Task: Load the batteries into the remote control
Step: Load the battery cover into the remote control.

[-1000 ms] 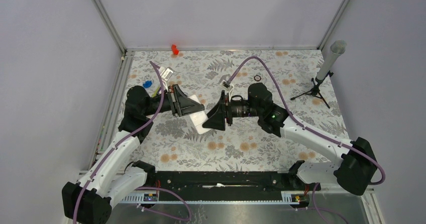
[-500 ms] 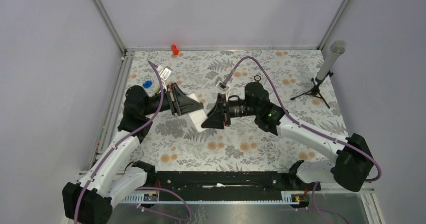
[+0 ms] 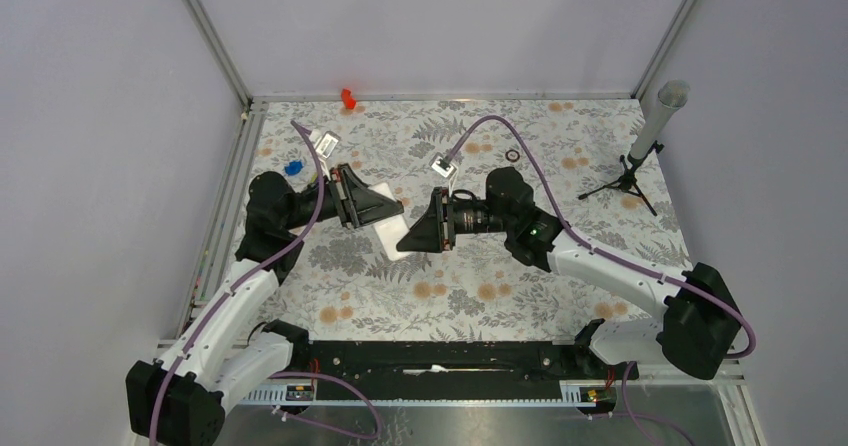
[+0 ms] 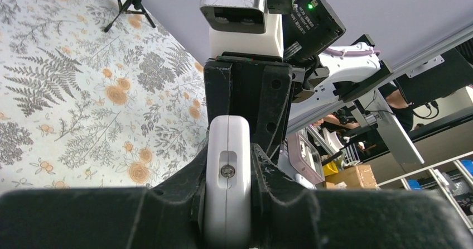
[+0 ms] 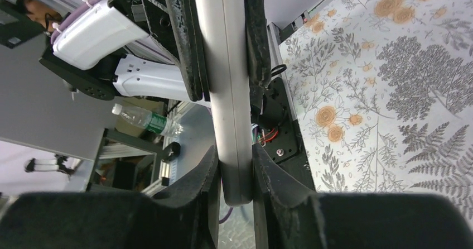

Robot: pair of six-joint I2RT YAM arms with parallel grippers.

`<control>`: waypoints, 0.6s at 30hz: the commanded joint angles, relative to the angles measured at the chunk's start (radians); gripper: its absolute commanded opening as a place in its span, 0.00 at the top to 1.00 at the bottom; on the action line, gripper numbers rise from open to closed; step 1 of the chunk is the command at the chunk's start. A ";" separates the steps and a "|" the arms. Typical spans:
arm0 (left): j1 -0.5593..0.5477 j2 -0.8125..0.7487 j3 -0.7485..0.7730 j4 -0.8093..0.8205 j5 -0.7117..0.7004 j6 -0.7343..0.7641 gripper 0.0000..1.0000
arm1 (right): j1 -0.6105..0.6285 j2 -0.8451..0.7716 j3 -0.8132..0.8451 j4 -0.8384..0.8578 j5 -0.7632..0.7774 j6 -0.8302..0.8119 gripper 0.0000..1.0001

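I see the remote control [image 3: 390, 236] a little to the 9 o'clock side of the middle of the worktop [image 3: 480, 306], and both arms meet there. The left end effector [image 3: 393, 224] reaches it from 10 o'clock and the right end effector [image 3: 404, 240] from 3 o'clock. In the top view only a small white patch of the remote shows between the 2 tips.

In the left wrist view the remote stands edge-on, and I see its narrow white end with 1 small screw in a recess. The 2 dark fingers [image 4: 192, 193] of the left end effector are pressed on both broad sides, pinching it. Directly behind it is the right end effector, facing this camera.

In the right wrist view the remote is again edge-on, a long white strip running to 12 o'clock. The right fingers [image 5: 272, 176] are pressed on its near end from both sides and pinch it, and the left fingers grip it further up. It looks lifted off the flowered worktop, but I cannot tell this for sure.

On the worktop, a red plastic piece [image 3: 347, 98] lies at the far edge near 12 o'clock, a dark ring [image 3: 512, 155] at 1 o'clock, a blue piece [image 3: 292, 167] at 10 o'clock, and a tripod stand [image 3: 628, 179] with a grey tube at 2 o'clock
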 commanded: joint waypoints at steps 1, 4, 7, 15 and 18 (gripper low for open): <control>-0.032 -0.006 -0.028 0.032 0.019 -0.031 1.00 | -0.018 0.022 -0.007 0.162 0.359 0.229 0.86; -0.032 -0.012 -0.013 -0.002 0.004 0.001 1.00 | -0.029 0.012 -0.036 0.188 0.381 0.280 0.81; -0.032 -0.016 0.019 -0.063 -0.015 0.045 1.00 | -0.030 0.009 -0.025 0.171 0.340 0.190 0.71; -0.032 0.002 0.062 -0.044 0.014 0.048 1.00 | -0.030 0.021 -0.001 0.059 0.122 -0.115 0.38; -0.031 0.005 0.061 -0.040 0.013 0.043 1.00 | -0.030 0.041 -0.007 0.099 0.058 -0.106 0.32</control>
